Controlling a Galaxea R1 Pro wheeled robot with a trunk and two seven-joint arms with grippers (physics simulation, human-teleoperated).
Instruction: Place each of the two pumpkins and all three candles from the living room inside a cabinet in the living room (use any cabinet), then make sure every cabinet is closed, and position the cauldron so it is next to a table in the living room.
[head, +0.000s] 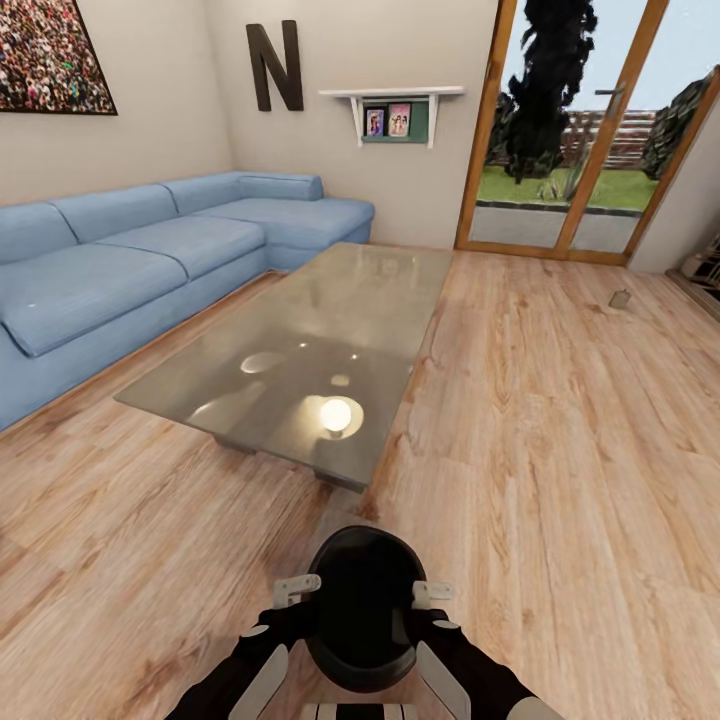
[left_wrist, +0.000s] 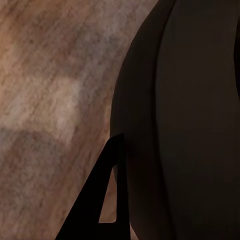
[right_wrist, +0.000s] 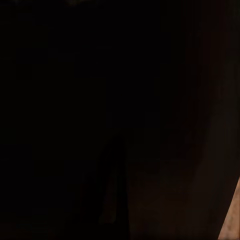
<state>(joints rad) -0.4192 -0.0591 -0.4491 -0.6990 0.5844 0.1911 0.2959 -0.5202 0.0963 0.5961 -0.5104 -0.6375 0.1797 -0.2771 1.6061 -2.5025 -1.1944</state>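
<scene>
above the wooden floor (head: 560, 450), short of the glass tabletop (head: 300, 340), the black cauldron (head: 362, 600) sits squeezed between left pincer (head: 296, 588) and right pincer (head: 432, 592); whether either is spread cannot be told.

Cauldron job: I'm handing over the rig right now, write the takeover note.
Left gripper and right gripper: pressed against opposite sides of the squat round matte-black cauldron, held between them just ahead of the trunk; jaw state unreadable.
Low glass-topped coffee table: ahead, across bare wooden floor, beside the blue corner sofa.
Done: cauldron picked up.
Left: set it beside the table. Pumpkins, candles and cabinet aren't in sight, so check them.
</scene>
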